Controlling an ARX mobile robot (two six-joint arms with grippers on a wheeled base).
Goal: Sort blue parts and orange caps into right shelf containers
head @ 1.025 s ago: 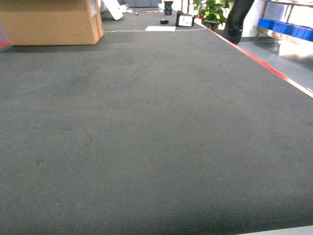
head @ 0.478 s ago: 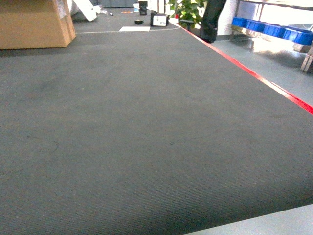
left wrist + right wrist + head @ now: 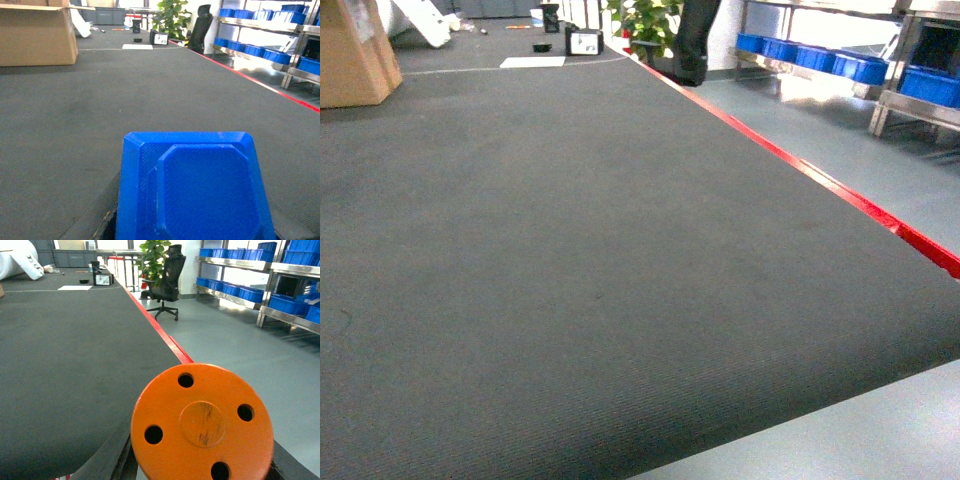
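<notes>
A dark grey ribbed conveyor belt fills most of the head view, edged on its right by a red strip [image 3: 800, 170], with bare grey floor [image 3: 880, 130] beyond it. Along the right wall stands a metal shelf rack [image 3: 250, 267] carrying rows of blue containers [image 3: 800, 55], well apart from both parts. A cardboard box [image 3: 35, 35] sits on the belt at far left, and a black office chair [image 3: 167, 282] stands in front of a green potted plant [image 3: 152, 257] at the belt's far corner. In the left wrist view a blue part [image 3: 192, 190], a flat block with cut corners and a raised octagonal face, fills the bottom of the picture right in front of the camera, above the belt. In the right wrist view an orange cap [image 3: 202, 422], a round disc with four holes around a central boss, sits close before the lens over the belt's red edge. Each claw is most likely clamped on its part. Small dark items and a white sheet [image 3: 532, 62] lie at the belt's far end
</notes>
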